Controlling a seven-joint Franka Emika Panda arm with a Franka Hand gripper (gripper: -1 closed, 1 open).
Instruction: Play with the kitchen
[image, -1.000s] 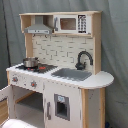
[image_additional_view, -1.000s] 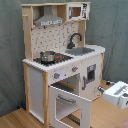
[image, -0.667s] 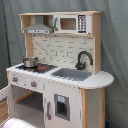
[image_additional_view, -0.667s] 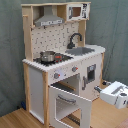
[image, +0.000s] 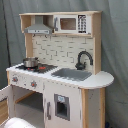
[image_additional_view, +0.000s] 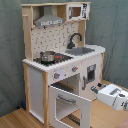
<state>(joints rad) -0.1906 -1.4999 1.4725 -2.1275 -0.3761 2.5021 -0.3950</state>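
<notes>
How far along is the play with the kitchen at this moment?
Done: the oven door hangs open on the kitchen. In hand: nothing visibly; the gripper sits at the second exterior view's right edge, apart from the kitchen. Left: the pot is on the stovetop, and the knobs, faucet and microwave look untouched.
</notes>
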